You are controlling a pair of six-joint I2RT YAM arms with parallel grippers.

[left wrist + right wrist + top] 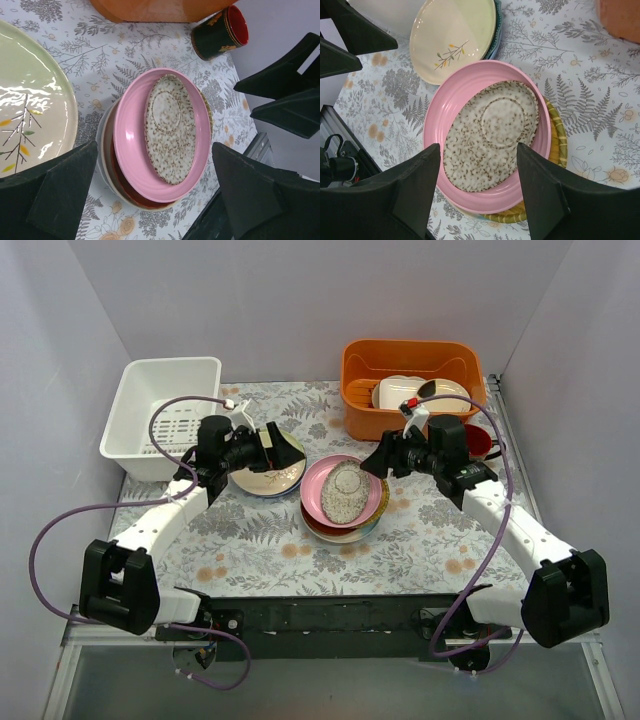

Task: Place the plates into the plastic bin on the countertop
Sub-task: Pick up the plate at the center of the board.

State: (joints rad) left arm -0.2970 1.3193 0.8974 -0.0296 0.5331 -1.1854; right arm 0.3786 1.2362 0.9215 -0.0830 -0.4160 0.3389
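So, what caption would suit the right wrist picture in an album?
Open right hand above a speckled plate lying in the pink plate, leaf-sprig plate beyond.

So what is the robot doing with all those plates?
It is meant to put the plates into the white bin, and none is in there yet. The right gripper hangs open over the pink plate, which has a speckled plate lying in it. The left gripper is open near the cream plate.
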